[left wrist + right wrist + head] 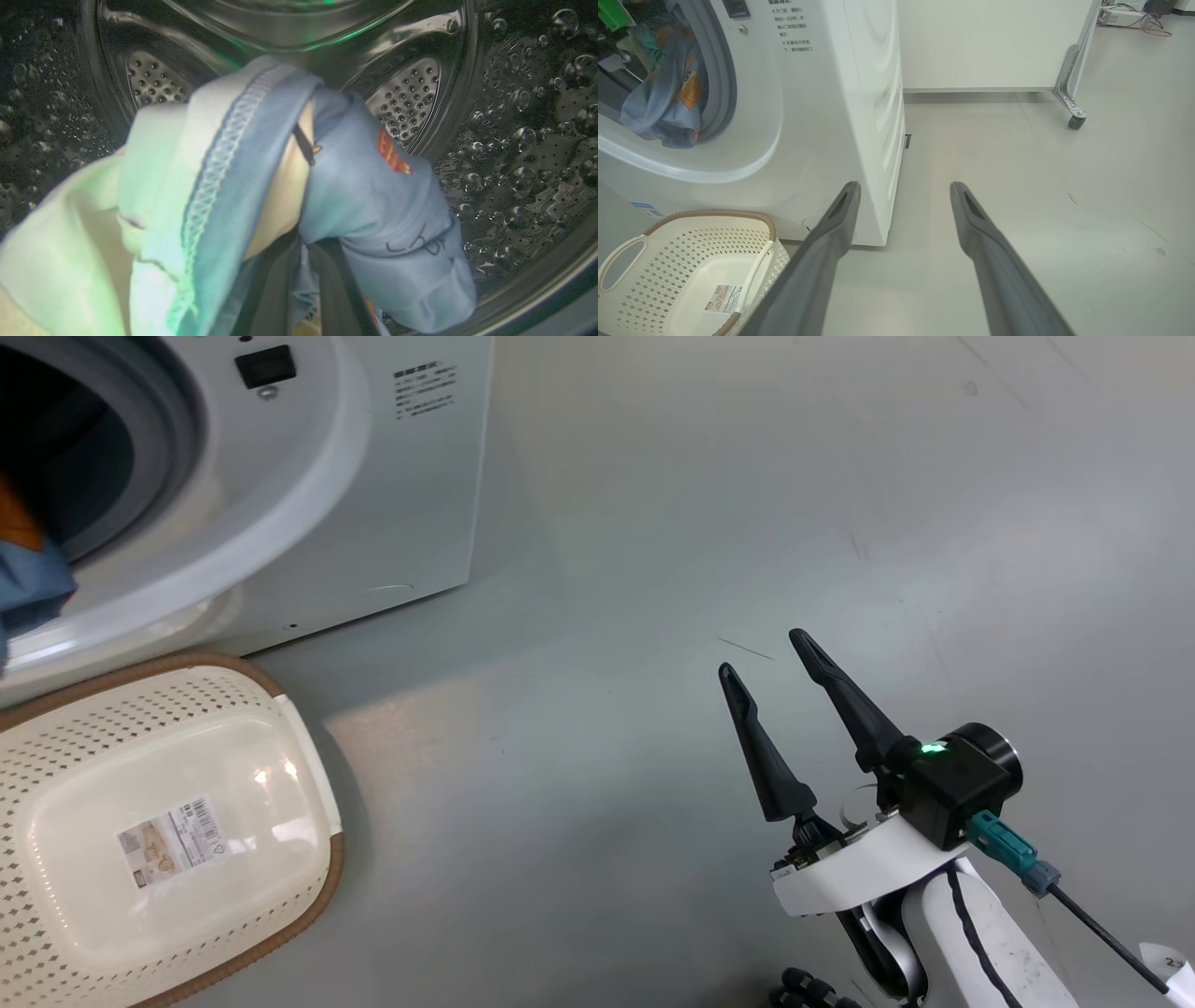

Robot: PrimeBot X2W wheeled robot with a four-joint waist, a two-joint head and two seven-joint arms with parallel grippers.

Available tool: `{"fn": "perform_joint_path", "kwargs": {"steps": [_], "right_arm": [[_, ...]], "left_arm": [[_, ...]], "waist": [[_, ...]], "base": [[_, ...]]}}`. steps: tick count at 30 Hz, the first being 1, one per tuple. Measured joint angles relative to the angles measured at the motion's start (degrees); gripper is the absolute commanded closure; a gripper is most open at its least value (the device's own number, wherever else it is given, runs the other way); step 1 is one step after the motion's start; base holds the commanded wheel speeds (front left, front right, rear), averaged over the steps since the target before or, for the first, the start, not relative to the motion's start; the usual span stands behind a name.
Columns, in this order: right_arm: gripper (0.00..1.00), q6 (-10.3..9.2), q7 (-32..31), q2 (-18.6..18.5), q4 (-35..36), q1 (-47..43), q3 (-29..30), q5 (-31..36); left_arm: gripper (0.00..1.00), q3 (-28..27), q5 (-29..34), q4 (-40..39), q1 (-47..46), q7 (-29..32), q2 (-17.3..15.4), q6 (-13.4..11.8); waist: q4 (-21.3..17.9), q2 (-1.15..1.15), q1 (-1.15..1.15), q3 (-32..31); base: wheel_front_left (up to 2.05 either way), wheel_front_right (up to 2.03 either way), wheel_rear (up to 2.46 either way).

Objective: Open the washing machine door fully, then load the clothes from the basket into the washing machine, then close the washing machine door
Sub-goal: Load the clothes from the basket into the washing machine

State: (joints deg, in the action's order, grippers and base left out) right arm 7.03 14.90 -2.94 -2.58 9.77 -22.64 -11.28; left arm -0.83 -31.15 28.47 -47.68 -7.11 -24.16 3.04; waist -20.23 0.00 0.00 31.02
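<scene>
Left gripper: inside the steel drum; its dark fingers are nearly buried in cloth and pinched together on the clothes.
Clothes: a light blue garment with an orange print and a pale one with a zigzag seam rise bunched from the fingers. In the right wrist view they hang over the grey gasket at the mouth of the washing machine.
Right gripper: fingers spread wide, holding nothing and touching nothing, above bare floor well to the right of the washer.
Basket: on the floor, just at the foot of the washer's front, below the drum opening (the sticker on its floor is in plain view).
Writing on cloth: a black pen scrawl on the blue fabric, not readable.
Writing on washer: a block of small Chinese print beside the opening, to the right of a black rectangular latch socket; too fine to read with certainty.
Blue sticker: low on the washer's front, text unreadable.
Basket sticker: barcode and small pictures; its words cannot be made out.
</scene>
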Motion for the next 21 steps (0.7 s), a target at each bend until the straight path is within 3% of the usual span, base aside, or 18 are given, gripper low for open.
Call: {"fn": "perform_joint_path", "kwargs": {"steps": [9,21], "right_arm": [[0.00,0.00,0.0,0.4,0.5,-3.1,-0.2,-0.8],[0.00,0.00,0.0,0.7,2.2,-3.5,0.1,-0.8]], "left_arm": [[1.00,-0.4,1.4,2.7,-7.1,3.4,-4.4,-0.8],[1.00,1.1,3.7,7.3,-12.9,6.1,-6.7,-1.4]], "waist": [[-4.3,0.00,0.00,1.7],[-7.0,0.00,0.00,5.9]], "base": [[0.00,0.00,0.00],[0.00,0.00,0.00]]}}
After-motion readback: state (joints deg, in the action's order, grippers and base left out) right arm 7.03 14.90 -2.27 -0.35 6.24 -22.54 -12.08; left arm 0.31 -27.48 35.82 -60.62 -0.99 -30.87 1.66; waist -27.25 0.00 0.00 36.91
